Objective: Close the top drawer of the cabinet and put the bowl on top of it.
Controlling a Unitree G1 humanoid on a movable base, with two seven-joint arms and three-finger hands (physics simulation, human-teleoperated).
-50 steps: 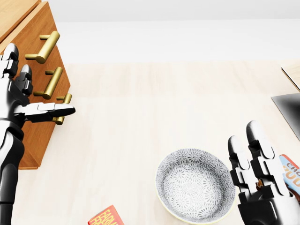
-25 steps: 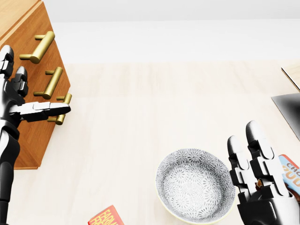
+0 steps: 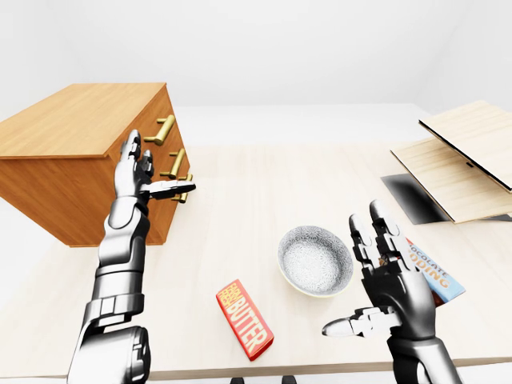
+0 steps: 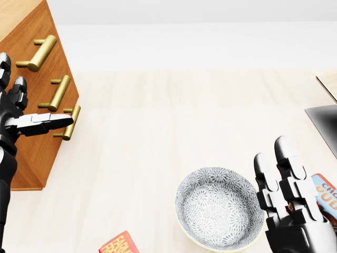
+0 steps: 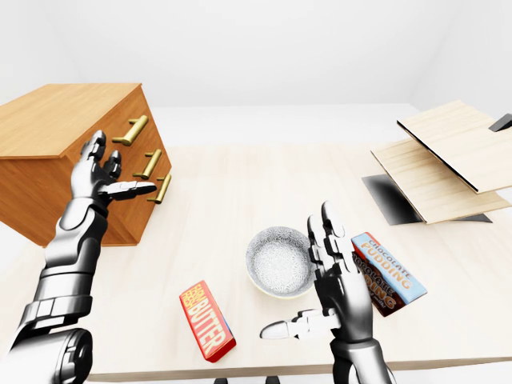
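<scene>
Standing nearest the table's bottom edge in the left-eye view, the red butter box lies flat, its long axis slanting up-left. The right hand is raised to its right, all 3 fingers spread open and holding nothing. Just left of that hand sits the bowl, upright with its mouth up, on the pale table. A chocolate pudding box lies just right of the hand, partly hidden by it. Open tabletop separates the bowl from the cabinet, which stands well apart at the left, its handled face turned toward the view's right. The left hand is open, fingers up, thumb tip overlapping the lowest of the 3 brass handles; whether it touches I cannot tell. Farthest right, 2 pale boards tilt above a dark panel. The head view crops the cabinet's top and shows only a corner of the butter box.
</scene>
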